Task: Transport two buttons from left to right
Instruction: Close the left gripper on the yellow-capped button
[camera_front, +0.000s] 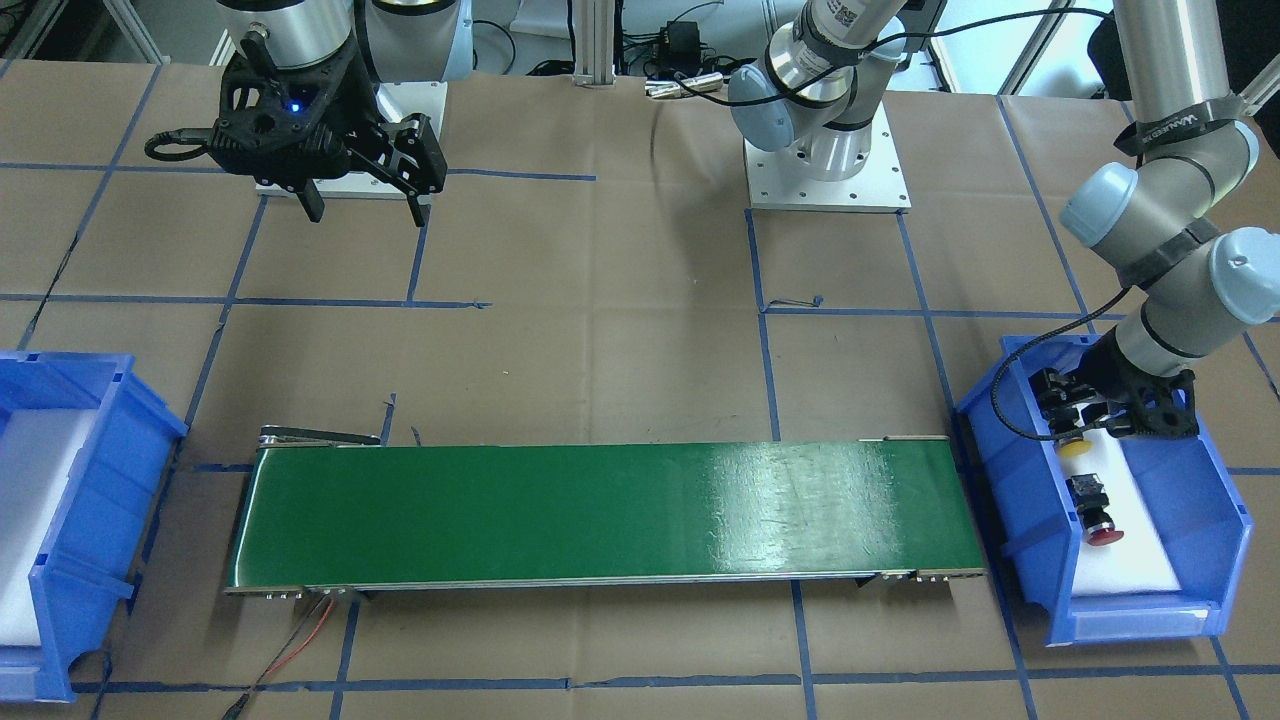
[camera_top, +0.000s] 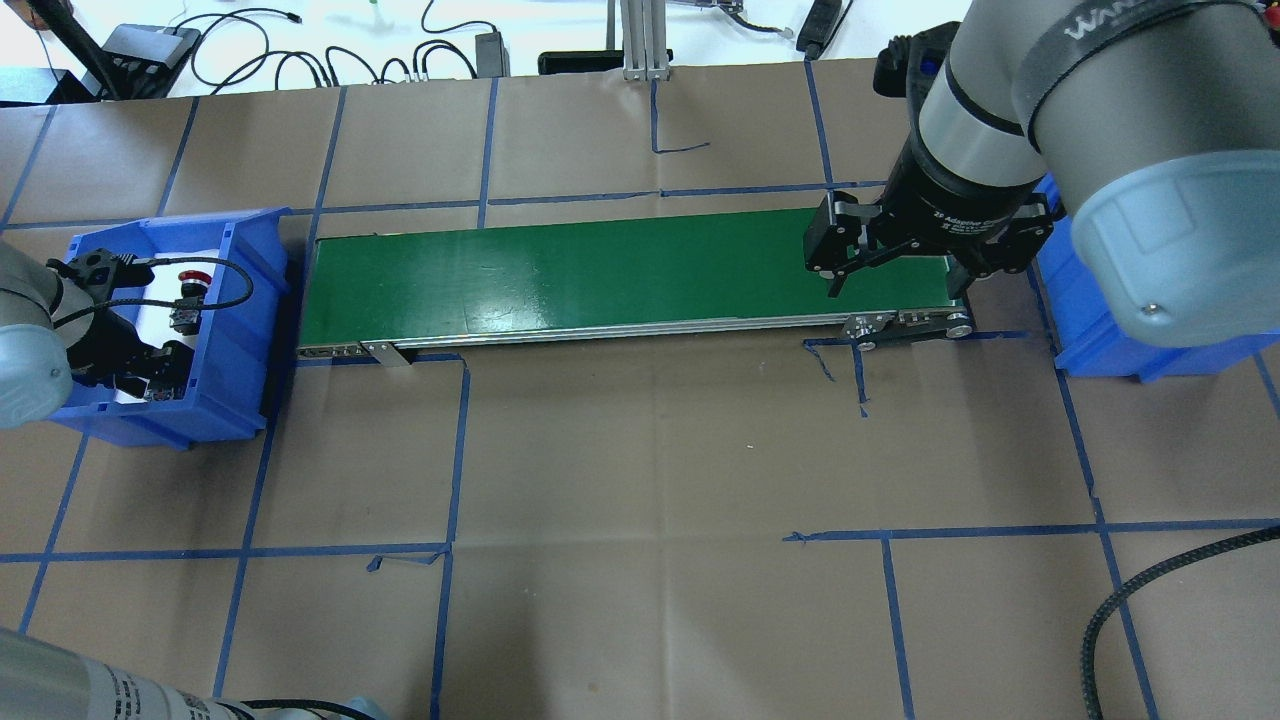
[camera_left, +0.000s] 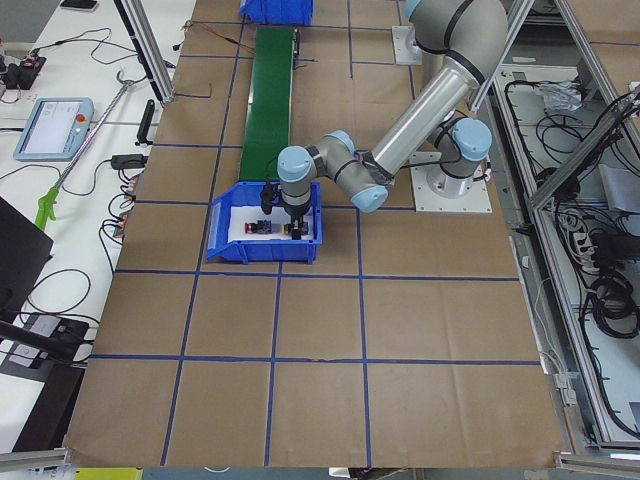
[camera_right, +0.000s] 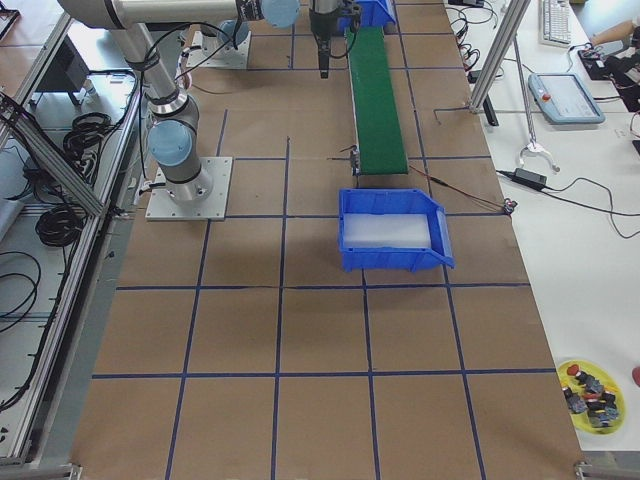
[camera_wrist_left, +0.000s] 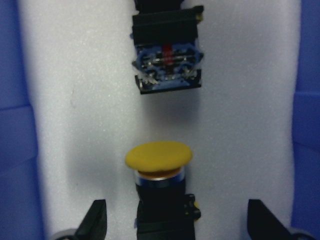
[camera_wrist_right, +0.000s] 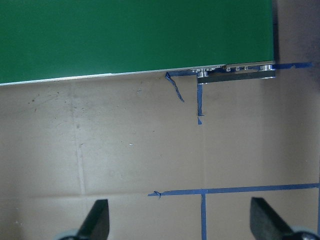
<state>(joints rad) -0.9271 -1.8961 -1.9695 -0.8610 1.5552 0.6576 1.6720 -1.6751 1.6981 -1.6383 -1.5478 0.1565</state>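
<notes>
The yellow-capped button (camera_front: 1075, 446) lies on white foam in the blue bin (camera_front: 1010, 400) on my left side, with the red-capped button (camera_front: 1102, 518) lying just beyond it. My left gripper (camera_front: 1078, 428) is low in the bin and open. In the left wrist view its fingers (camera_wrist_left: 97, 220) straddle the yellow button's (camera_wrist_left: 159, 157) black body without closing on it. The red button's block body (camera_wrist_left: 166, 60) shows further ahead, its cap out of frame. My right gripper (camera_front: 365, 210) hangs open and empty above the table near the belt's right end (camera_top: 895, 290).
A green conveyor belt (camera_front: 600, 515) runs between the two bins. A second blue bin (camera_front: 100, 450) with a white foam floor stands at the belt's other end, on my right side. Blue tape lines cross the brown paper table cover.
</notes>
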